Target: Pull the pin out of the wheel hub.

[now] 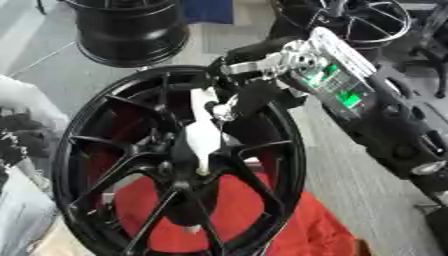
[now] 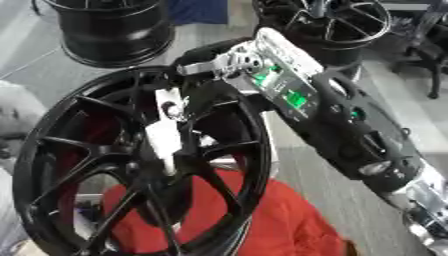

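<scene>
A black multi-spoke wheel hub [image 1: 114, 150] lies face up and fills the left and middle of both views. My right arm comes in from the right, and my right hand [image 1: 254, 97] sits against the hub's upper face. A white segmented part [image 1: 203, 135] runs from the hand down to the hub's centre bore [image 1: 199, 172]. I cannot tell whether it belongs to the hand or is the pin. No separate pin stands out. The arm's forearm shows green lights [image 2: 293, 97].
A red cloth [image 1: 297, 225] lies under and behind the hub. Two more black wheels stand at the back, one at the left [image 1: 131, 30] and one at the right [image 1: 367, 20]. Grey floor [image 1: 350, 185] shows to the right. Pale and dark items [image 1: 13, 145] sit at the left edge.
</scene>
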You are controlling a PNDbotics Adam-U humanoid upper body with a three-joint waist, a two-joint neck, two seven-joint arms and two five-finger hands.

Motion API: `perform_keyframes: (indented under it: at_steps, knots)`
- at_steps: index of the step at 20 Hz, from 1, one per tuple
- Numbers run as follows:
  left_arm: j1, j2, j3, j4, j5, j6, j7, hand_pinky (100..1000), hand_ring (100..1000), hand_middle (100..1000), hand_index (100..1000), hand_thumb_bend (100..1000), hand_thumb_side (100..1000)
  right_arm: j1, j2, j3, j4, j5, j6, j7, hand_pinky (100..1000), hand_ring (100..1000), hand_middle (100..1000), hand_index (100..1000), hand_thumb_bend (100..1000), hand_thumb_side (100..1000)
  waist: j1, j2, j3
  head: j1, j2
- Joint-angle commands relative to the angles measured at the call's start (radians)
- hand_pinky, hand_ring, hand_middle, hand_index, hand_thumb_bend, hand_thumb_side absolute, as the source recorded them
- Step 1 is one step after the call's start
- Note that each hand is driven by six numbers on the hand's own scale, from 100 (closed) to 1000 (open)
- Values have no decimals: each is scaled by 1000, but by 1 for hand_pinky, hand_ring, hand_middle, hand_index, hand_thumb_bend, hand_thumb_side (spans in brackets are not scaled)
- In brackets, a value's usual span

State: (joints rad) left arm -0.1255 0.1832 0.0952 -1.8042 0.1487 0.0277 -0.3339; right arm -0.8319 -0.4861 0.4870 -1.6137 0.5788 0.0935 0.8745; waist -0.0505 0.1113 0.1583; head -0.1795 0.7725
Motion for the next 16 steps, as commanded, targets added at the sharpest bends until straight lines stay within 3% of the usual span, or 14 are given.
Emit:
perform_keyframes:
  at_steps: [1,16]
  knots:
    - [-14,7,-3,-16,5,-1,-5,577,601,669,781,100,873,-15,-2,-2,9,8,-1,-1,457,465,861,968,100,758,4,-8,1,-2,-3]
    - [-13,7,-2,-16,5,-2,-5,578,601,670,783,100,873,-2,-28,-17,-24,-2,10,-25,460,473,880,981,100,689,5,-8,-1,0,-3]
